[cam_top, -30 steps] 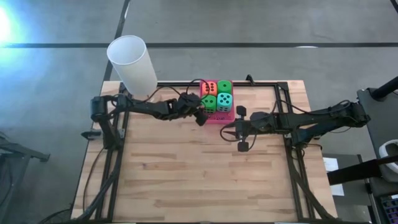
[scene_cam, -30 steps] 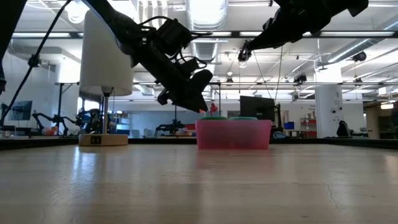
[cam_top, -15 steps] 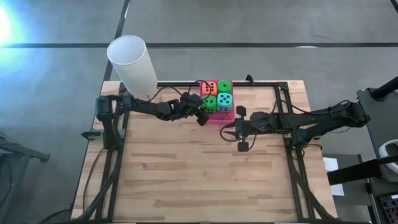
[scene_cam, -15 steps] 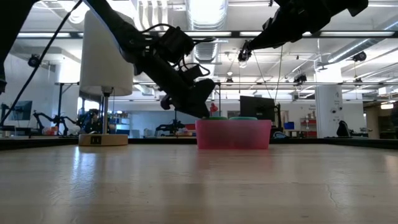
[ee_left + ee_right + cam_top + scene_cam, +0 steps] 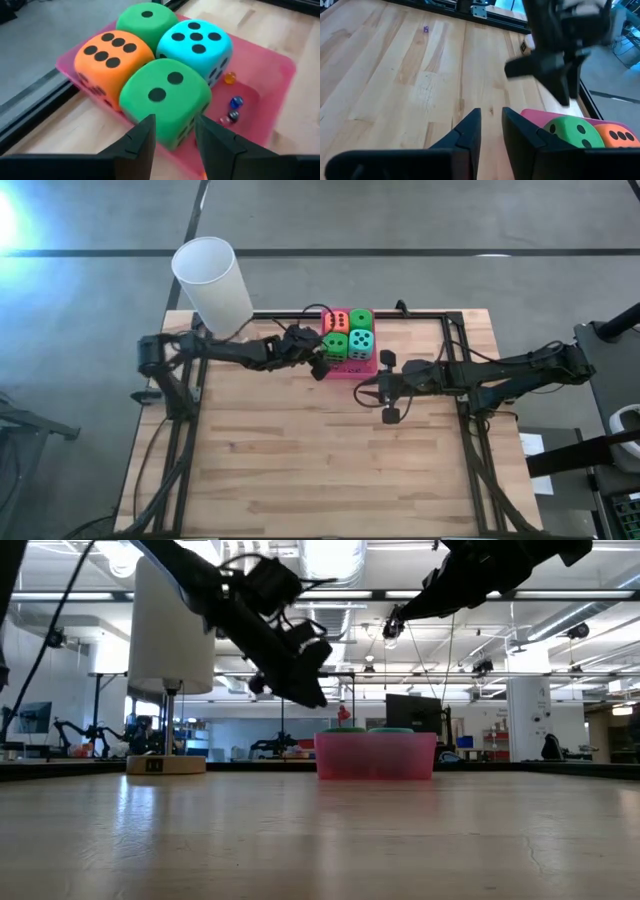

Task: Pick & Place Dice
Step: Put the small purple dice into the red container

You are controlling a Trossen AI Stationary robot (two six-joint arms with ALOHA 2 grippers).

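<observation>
Four dice [image 5: 165, 95] sit packed in pink tray [image 5: 357, 368], bench 12 o'clock. Look soft, light; you pinch near green one's [image 5: 336, 346] flat sides. Left gripper [image 5: 173, 137] jaws narrowly spread, empty; right gripper [image 5: 491, 127] jaws nearly together, empty.

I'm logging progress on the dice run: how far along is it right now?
Not done yet: four dice sit packed in the pink tray. In hand: nothing; the left gripper hovers just off the near green die, jaws apart and empty, while the right gripper waits over bare table beside the tray. Left: the small purple die still out on the table.
</observation>
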